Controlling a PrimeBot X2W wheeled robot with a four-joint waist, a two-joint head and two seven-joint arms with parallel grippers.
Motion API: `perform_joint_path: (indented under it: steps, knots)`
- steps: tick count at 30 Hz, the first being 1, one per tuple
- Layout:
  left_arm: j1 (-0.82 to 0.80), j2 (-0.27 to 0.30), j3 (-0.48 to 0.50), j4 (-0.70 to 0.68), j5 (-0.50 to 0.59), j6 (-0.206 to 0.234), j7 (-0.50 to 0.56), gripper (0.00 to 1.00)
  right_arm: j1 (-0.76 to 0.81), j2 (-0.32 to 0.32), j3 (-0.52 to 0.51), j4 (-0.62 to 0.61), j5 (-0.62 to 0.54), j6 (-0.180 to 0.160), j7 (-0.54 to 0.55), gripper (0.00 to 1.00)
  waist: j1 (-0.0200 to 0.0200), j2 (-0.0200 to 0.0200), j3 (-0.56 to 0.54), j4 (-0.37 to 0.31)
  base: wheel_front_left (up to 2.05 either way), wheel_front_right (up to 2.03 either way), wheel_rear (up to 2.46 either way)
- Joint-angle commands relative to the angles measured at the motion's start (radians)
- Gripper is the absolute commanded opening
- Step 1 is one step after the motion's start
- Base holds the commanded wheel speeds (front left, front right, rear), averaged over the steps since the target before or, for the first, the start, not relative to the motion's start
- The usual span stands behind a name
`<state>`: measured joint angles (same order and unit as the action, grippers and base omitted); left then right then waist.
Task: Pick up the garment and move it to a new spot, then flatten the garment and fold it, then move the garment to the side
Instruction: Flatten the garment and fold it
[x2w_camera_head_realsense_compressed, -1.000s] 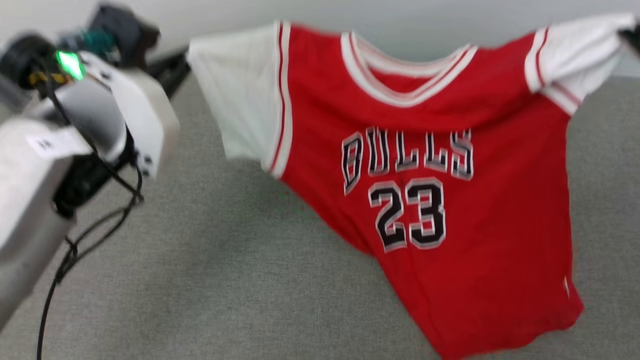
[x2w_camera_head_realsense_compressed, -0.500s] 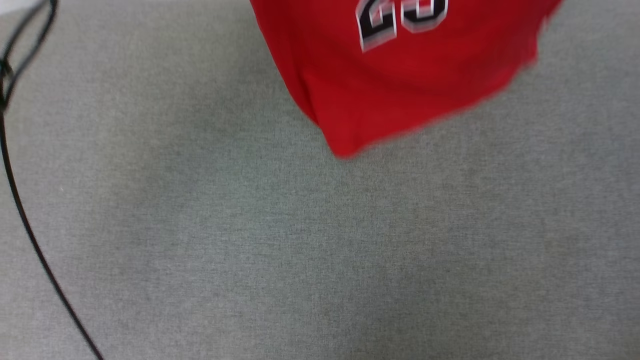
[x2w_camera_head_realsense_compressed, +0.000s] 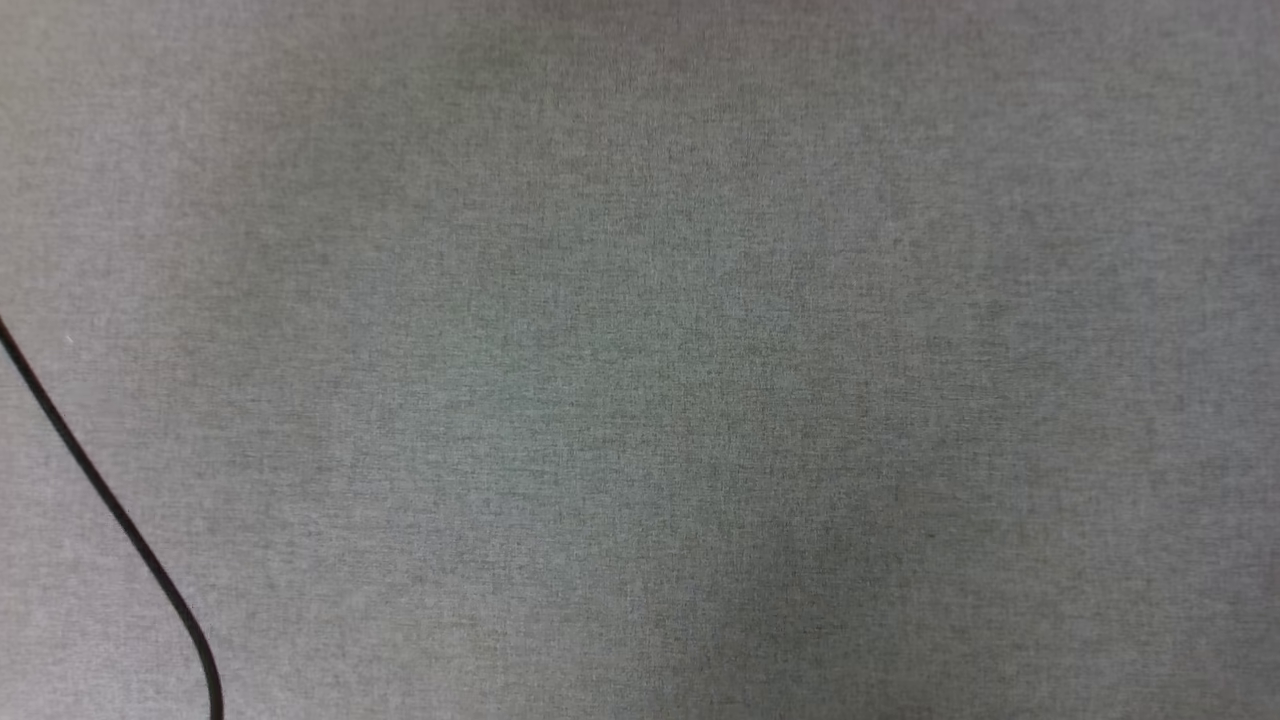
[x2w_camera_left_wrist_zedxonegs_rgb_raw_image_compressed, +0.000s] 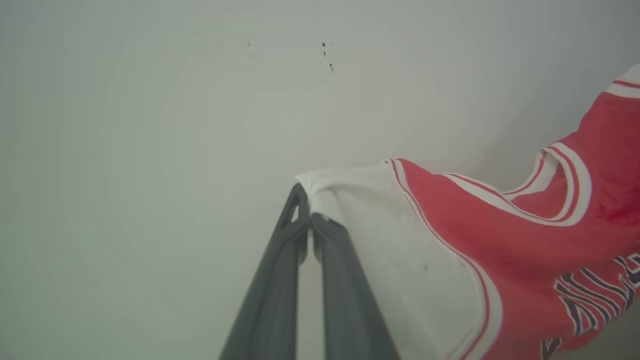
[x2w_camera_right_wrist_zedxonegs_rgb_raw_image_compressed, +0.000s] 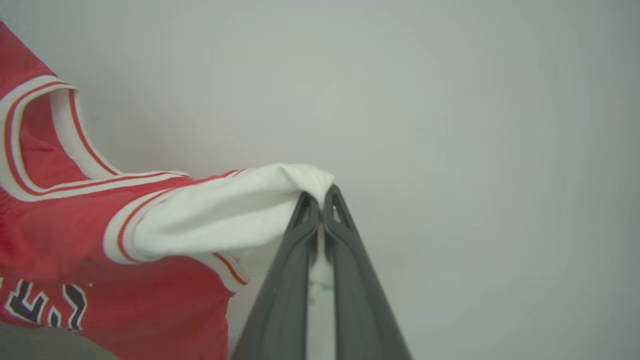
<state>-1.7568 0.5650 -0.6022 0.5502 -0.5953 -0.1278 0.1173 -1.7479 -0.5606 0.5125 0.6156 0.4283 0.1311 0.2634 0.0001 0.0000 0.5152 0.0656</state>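
Evidently the garment is light and limp, sagging toward the lower right of the left wrist view; my left gripper and right gripper each pinch a white sleeve tip, which I judge the sensible hold.

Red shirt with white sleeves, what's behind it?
A plain pale wall shows behind the red shirt with white sleeves, which the left gripper and right gripper pinch by the sleeves. What is right behind the cloth is covered.

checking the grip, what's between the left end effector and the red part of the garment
The white sleeve, in the left wrist view: the left end effector pinches its end, and striped trim joins it to the red body of the garment.
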Motion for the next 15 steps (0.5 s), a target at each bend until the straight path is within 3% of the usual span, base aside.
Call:
perform_joint_path:
  steps: [1, 8, 15]
  knots:
    - [0.008, 0.0, -0.017, 0.024, -0.009, -0.001, -0.019, 0.0, -0.003, 0.012, 0.022, 0.023, 0.002, -0.001, -0.016, 0.0, -0.0001, 0.0, 0.022, 0.0, 0.0, 0.0, 0.0]
    - [0.118, 0.008, -0.092, 0.084, -0.069, -0.001, -0.119, 0.0, 0.09, 0.027, 0.126, 0.097, 0.054, -0.001, -0.088, 0.0, -0.0001, 0.0, 0.039, -0.002, 0.0, 0.0, 0.0]
    - [0.331, 0.028, -0.147, 0.085, -0.14, -0.001, -0.234, 0.0, 0.256, 0.016, 0.245, 0.114, 0.139, -0.001, -0.167, 0.0, -0.0001, 0.0, -0.012, -0.007, 0.0, 0.0, 0.0]
